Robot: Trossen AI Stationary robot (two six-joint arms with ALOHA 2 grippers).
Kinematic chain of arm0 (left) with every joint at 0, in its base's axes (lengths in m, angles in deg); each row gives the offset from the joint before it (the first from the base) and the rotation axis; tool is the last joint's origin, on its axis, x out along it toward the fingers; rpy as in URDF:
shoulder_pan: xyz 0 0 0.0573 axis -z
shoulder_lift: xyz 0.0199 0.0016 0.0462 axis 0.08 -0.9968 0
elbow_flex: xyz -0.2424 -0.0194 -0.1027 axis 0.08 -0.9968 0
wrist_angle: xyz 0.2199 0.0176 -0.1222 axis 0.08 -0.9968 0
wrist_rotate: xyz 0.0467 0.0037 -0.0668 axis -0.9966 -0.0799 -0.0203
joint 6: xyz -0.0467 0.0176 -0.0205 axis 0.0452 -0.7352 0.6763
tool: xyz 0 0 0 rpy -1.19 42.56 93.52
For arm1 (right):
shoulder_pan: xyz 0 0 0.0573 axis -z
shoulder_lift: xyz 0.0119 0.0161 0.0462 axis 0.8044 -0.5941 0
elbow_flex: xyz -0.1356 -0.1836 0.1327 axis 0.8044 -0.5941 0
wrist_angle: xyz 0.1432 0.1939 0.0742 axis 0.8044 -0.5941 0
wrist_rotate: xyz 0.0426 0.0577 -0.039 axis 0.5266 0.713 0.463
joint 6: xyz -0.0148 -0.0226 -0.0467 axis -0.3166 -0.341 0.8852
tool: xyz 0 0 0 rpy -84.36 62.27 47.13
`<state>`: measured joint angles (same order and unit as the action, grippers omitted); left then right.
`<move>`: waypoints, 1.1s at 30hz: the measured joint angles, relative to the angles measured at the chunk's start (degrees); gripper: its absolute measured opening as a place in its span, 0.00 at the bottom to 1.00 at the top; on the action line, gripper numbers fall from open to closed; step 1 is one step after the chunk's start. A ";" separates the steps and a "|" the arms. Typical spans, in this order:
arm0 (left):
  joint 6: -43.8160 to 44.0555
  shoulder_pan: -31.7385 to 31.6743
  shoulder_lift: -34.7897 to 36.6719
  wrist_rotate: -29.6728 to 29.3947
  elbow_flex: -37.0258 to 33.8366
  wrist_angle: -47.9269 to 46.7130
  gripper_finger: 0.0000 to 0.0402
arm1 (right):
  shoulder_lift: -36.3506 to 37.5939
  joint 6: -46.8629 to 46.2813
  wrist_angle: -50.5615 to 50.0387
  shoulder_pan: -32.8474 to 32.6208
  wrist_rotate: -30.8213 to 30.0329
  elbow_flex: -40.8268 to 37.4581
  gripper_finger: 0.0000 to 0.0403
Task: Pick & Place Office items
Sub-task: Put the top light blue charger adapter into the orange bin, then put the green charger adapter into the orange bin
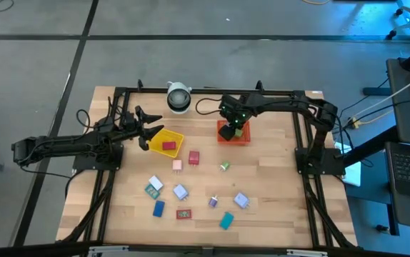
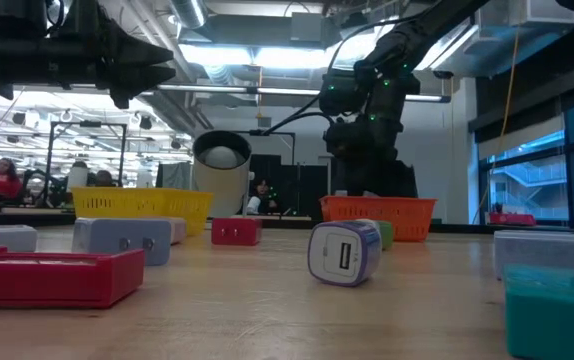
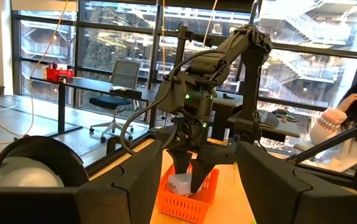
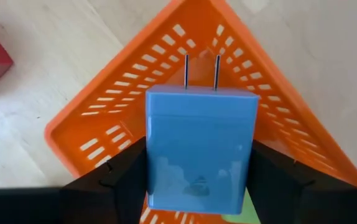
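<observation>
Office items are our concern, and one of them, a pale blue plastic plug-in charger block (image 4: 198,149) with two metal prongs, sits clamped between the dark fingers of our right gripper (image 4: 198,163), hanging directly over the orange slotted plastic tray (image 4: 129,87). A green piece (image 4: 244,218) shows just beneath the block, seemingly in that tray.

We judge the risks as follows. The block is held near one corner of the tray, so releasing it off-centre could let it strike the rim and tumble onto the wooden table (image 1: 276,178). Its prongs might catch in the slots. Dropping it from this height could also let it bounce off the green piece.

Our left gripper (image 1: 145,127) waits with fingers spread, right beside the yellow slotted tray (image 1: 159,135), which carries one red block (image 1: 169,146).

Counting from above: two trays, two arms, and roughly ten small pieces loose on the table, well away from both grippers, among them a red one (image 1: 193,157), a pink one (image 1: 177,165), a flat red one (image 1: 183,214) and a teal one (image 1: 226,220). We cannot settle the exact number.
</observation>
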<state>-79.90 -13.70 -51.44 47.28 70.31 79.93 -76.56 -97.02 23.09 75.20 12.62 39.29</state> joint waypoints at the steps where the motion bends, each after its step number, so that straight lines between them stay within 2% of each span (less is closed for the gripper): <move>1: 0.00 0.00 0.01 0.01 0.00 -0.20 0.50 | 0.00 -0.05 0.01 0.00 0.43 0.00 0.59; 9: 0.00 0.01 -0.01 0.01 0.00 -1.18 0.50 | 0.00 -0.29 -0.01 0.00 2.70 0.00 0.68; 21: 0.00 0.00 0.00 0.02 0.00 -1.41 0.50 | 0.01 -0.85 -0.38 0.00 2.27 0.07 0.69; 26: 0.00 0.00 0.01 0.03 0.00 -1.61 0.50 | 1.21 1.34 -6.84 -1.08 -6.27 4.00 0.63; 33: -1.05 0.02 0.01 0.16 0.00 -2.59 0.50 | 8.54 3.41 -7.37 -3.99 -6.83 8.08 0.53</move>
<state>-80.95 -13.68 -51.43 47.44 70.31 77.34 -68.02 -93.62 15.72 71.21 5.79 47.36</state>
